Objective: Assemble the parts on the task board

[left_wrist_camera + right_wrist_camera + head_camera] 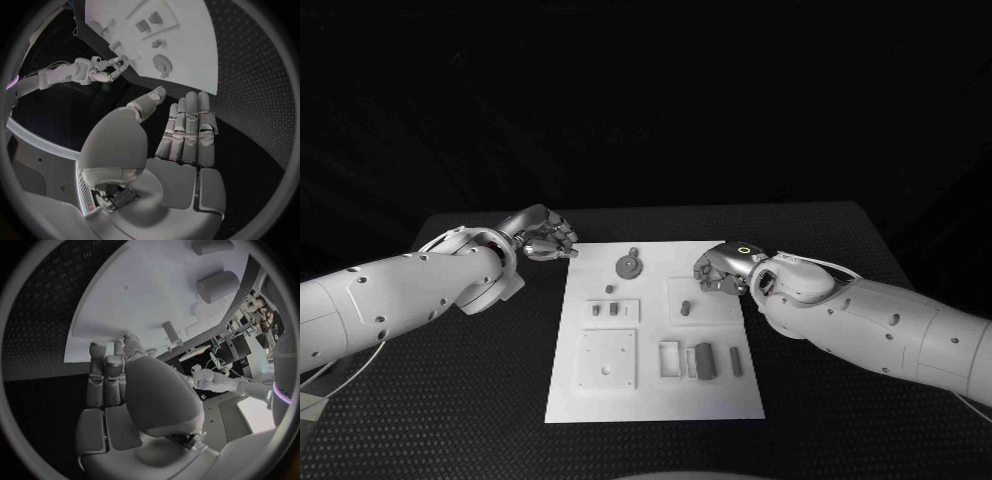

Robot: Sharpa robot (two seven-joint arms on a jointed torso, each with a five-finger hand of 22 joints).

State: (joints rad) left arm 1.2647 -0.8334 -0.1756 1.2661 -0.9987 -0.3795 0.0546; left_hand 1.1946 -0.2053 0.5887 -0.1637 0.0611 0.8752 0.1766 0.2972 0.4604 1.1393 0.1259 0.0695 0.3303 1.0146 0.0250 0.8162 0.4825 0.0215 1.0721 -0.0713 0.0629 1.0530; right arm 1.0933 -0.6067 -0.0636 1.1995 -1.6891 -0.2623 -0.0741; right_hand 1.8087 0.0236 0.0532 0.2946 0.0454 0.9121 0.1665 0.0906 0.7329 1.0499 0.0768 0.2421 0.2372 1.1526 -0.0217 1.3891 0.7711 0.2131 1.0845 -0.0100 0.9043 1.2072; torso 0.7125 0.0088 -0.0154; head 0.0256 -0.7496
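Black, finely textured surface fills my head view, with darkness beyond its far edge; I can make out nothing of the room there. I see the white task board lying lengthwise in the middle of the surface, its long sides running away from the robot.

On the board I note grey parts: a round disc-like part near the far end, a small part just nearer than it, two small pegs on a raised oblong plate on the left side, and a dark upright part on the right side. Toward the near end I see a square plate with small holes and, beside it, two elongated dark parts next to a pale rectangular frame.

I find the left hand off the board's far left corner, over the bare surface. In the left wrist view its fingers lie straight and side by side, thumb apart, holding nothing.

I find the right hand over the board's right edge near the far end. In the right wrist view its fingers are extended toward the board's edge and grip nothing; whether the tips touch the board I cannot tell.
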